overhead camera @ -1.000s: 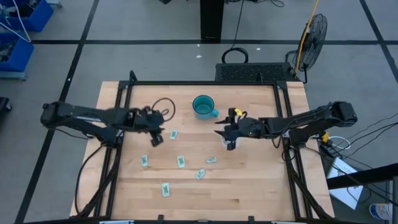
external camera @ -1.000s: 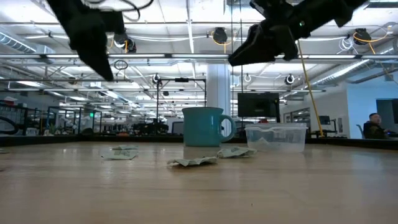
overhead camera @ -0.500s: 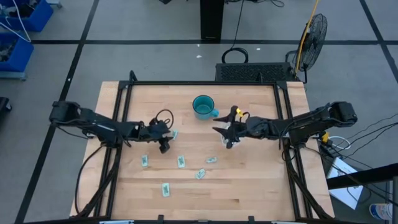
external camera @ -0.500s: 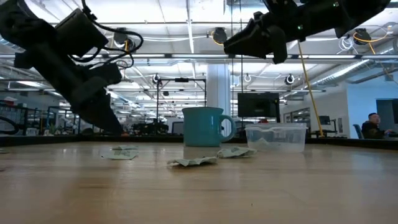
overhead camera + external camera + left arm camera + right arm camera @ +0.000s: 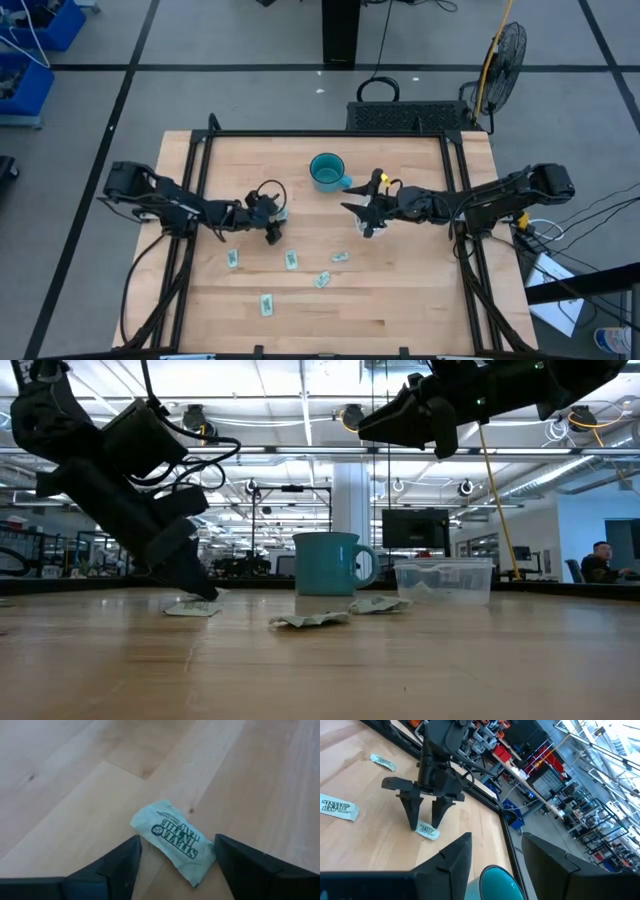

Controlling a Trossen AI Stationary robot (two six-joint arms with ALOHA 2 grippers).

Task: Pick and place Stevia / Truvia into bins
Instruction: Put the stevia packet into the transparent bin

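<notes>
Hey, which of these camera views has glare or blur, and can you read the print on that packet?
Low view: bright ceiling lights glare, near tabletop soft. Left wrist view: sharp, the Stevia packet print readable between the open left hand. High view: evenly lit.

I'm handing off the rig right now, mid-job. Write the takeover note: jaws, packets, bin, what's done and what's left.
Left gripper: jaws open, down at the table, straddling one Stevia packet on the mug side of the scatter; not yet closed on it.
Right gripper: jaws open, raised above the table near the clear bin, beside the teal mug; holding nothing visible.
Packets: five more lie loose on the wood, e.g..
Done: the bin seems to hold a few packets; the count is unclear.
Left: close on the straddled packet, carry it to the bin, then clear the rest.
</notes>
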